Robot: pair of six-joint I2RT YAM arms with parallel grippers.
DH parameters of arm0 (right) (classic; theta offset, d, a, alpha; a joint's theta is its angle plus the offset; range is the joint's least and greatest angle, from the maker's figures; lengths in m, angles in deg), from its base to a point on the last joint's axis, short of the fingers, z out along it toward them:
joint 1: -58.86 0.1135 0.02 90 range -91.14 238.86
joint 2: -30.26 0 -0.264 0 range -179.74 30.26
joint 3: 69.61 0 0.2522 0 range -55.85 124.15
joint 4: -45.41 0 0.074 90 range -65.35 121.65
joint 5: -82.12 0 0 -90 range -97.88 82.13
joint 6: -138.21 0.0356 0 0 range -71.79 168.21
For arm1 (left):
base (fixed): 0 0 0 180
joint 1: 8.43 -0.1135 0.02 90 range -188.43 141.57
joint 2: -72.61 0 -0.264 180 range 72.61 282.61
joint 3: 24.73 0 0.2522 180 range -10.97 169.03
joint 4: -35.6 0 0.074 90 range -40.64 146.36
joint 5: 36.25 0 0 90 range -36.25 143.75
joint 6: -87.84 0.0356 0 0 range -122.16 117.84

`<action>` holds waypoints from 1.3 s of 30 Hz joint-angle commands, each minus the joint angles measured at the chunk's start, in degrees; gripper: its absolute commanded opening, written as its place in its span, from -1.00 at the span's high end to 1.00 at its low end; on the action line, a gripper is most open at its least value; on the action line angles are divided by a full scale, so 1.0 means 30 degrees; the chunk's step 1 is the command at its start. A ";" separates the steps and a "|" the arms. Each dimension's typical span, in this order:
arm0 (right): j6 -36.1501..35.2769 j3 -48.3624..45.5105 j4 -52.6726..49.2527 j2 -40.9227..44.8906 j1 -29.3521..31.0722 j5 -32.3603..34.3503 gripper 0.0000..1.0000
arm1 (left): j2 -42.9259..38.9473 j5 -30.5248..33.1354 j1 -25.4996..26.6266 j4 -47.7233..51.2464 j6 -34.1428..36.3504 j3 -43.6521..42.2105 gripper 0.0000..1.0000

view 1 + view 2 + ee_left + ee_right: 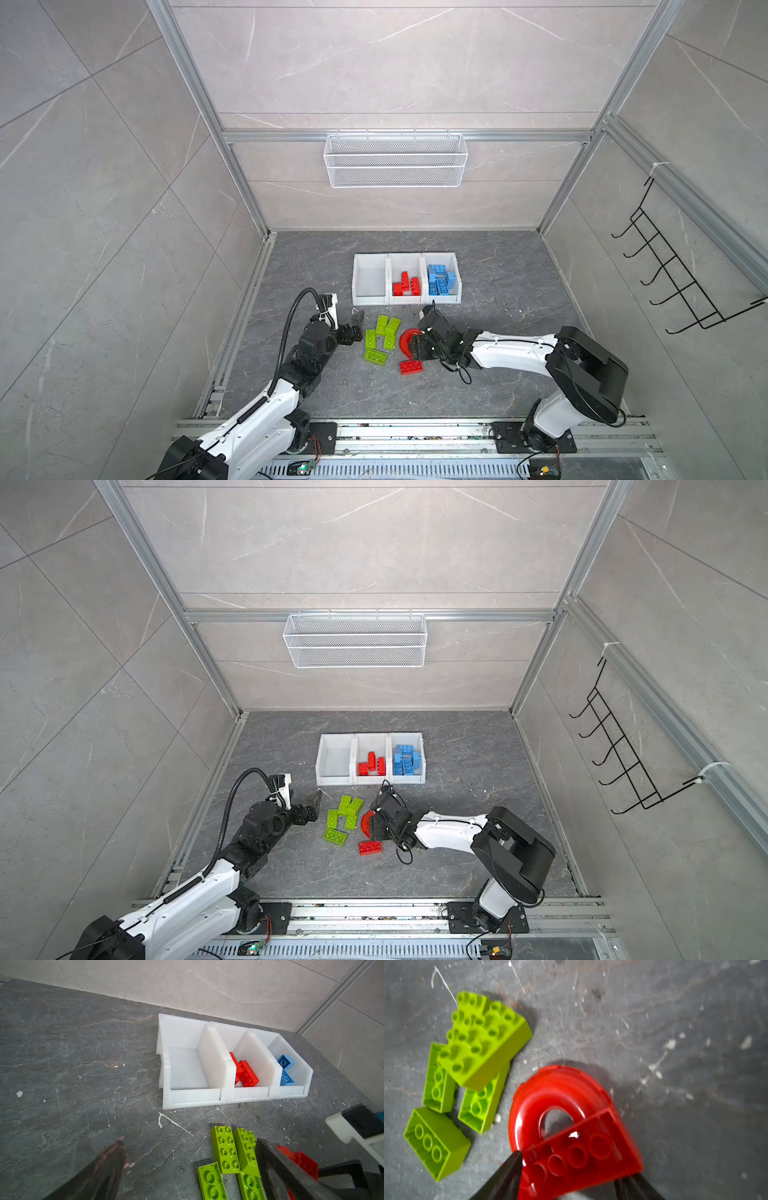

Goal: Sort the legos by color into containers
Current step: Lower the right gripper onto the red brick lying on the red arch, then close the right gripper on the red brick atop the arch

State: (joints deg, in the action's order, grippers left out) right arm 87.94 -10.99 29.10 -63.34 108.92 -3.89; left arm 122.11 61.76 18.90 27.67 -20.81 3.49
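My right gripper (415, 348) (575, 1167) is shut on a red curved lego (406, 338) (560, 1088), one finger on each side of its studded base. A red brick (411, 367) lies on the table just in front of it. Several green legos (380, 338) (225, 1151) (483, 1039) lie in a loose cluster between the two grippers. My left gripper (355, 326) (190, 1142) stands open with nothing in it, just left of the green cluster. Three white bins stand behind: the left bin (369, 259) is empty, the middle bin (405, 259) holds red legos (247, 1074), the right bin (440, 257) holds blue legos (285, 1061).
A white wire basket (395, 160) hangs on the back wall and a black hook rack (673, 266) on the right wall. Aluminium frame rails border the dark table, with the arm bases on the front rail (415, 432).
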 commanded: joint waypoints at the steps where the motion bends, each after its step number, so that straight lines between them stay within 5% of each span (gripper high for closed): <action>1: -0.1171 0.0905 0.0510 -0.0725 -0.0717 -0.0805 -0.39 | -0.0171 0.0263 -0.0116 -0.0415 0.0070 0.0333 -0.99; 11: -0.2871 0.2177 -0.1096 0.0423 -0.1380 -0.0833 -0.53 | -0.0184 0.0252 -0.0093 -0.0387 0.0066 0.0337 -0.99; 39: -0.1854 0.3442 -0.3662 -0.2387 -0.0604 0.0492 -0.19 | -0.0129 0.0258 -0.0096 -0.0415 0.0077 0.0335 -0.99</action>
State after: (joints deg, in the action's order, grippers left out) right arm 82.49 -1.85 19.44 -69.31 106.73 -3.93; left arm 122.04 61.80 18.90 27.67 -20.81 3.49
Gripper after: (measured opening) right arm 0.598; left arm 0.996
